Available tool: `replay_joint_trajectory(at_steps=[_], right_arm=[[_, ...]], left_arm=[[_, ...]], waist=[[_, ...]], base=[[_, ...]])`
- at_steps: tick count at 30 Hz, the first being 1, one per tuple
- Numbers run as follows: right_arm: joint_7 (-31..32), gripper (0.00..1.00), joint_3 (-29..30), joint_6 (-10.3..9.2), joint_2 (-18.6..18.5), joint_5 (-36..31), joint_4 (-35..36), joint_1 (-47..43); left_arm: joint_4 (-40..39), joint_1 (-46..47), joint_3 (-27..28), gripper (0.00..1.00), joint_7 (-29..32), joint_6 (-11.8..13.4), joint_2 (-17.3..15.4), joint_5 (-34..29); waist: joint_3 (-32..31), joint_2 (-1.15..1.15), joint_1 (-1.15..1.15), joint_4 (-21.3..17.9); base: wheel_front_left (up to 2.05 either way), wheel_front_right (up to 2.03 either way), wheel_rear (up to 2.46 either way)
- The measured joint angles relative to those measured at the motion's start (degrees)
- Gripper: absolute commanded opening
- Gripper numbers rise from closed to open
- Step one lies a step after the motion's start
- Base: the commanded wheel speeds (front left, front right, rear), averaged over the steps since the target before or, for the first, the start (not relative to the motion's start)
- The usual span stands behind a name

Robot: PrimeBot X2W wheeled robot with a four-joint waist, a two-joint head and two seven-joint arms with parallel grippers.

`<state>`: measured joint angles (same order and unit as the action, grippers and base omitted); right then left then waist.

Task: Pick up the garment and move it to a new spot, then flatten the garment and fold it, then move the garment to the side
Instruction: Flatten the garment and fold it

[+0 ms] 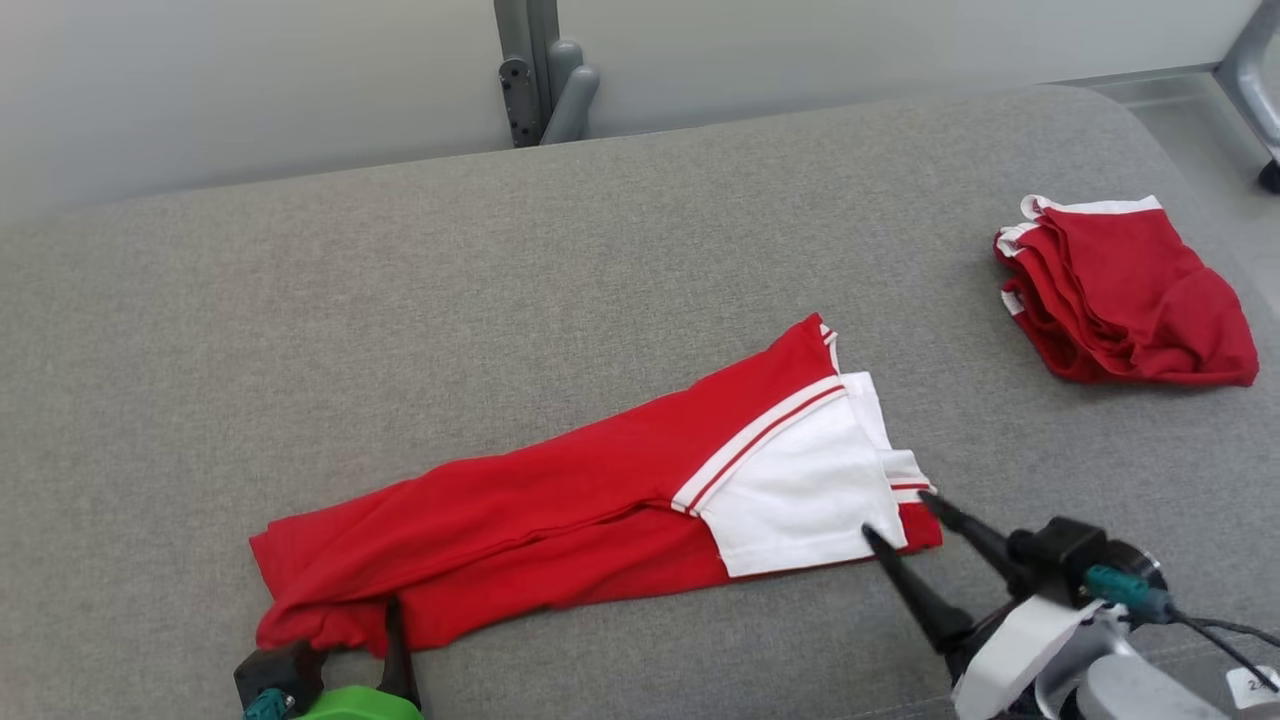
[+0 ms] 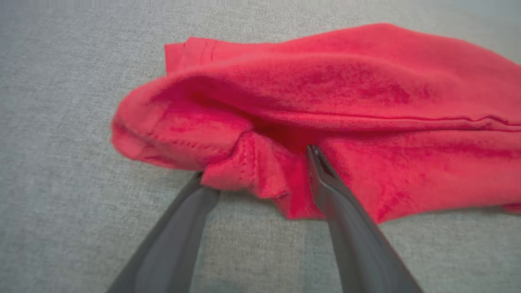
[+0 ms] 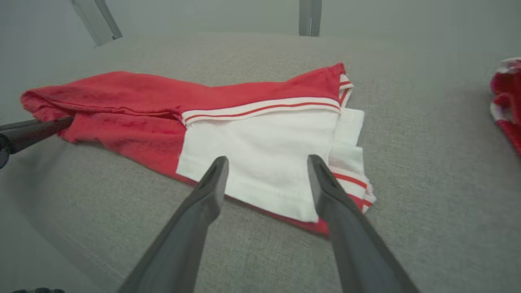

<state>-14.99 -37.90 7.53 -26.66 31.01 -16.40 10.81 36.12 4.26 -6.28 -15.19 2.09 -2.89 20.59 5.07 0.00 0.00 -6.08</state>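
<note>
A red-and-white garment (image 1: 600, 500) lies folded lengthwise on a grey cushion (image 1: 500, 250), the left gripper (image 2: 255, 162) spread wide at its red hem, the right gripper (image 3: 267, 159) (equally wide, both empty) at its white end.

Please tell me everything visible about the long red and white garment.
The garment looks like soft knit cloth, red with a white panel and red-white striped trim. It lies folded lengthwise into a long strip on the grey cushion. The open left tool straddles its bunched red end; the open right tool stands over the white end.
</note>
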Motion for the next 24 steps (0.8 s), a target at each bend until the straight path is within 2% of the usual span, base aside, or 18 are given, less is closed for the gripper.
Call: replay_joint_trajectory(at_steps=[5,11,15,24], right_arm=[[-0.1,1.0,9.6,-0.02,3.0,-3.5,-0.7,-0.1],[-0.1,1.0,15.5,-0.02,7.3,-5.1,-5.4,3.7],[-0.1,1.0,20.5,-0.02,10.1,-6.0,-10.7,7.6],[-0.1,1.0,25.1,0.0,13.9,-5.9,-18.7,9.6]], left_arm=[[-2.7,0.2,0.0,1.0,0.0,0.5,0.1,-3.0],[-5.4,2.4,-1.0,1.0,0.1,1.0,0.1,-4.9],[-6.4,3.4,-1.5,1.0,0.1,1.1,0.1,-5.9],[-6.3,3.3,-1.5,1.0,0.1,0.9,0.1,-6.3]], waist=[[-0.2,0.0,0.0,-0.7],[2.1,0.0,0.0,0.0],[4.7,0.0,0.0,2.3],[6.1,0.0,0.0,6.4]], base=[[0.0,0.0,0.0],[0.0,0.0,0.0],[0.0,0.0,0.0],[0.0,0.0,0.0]])
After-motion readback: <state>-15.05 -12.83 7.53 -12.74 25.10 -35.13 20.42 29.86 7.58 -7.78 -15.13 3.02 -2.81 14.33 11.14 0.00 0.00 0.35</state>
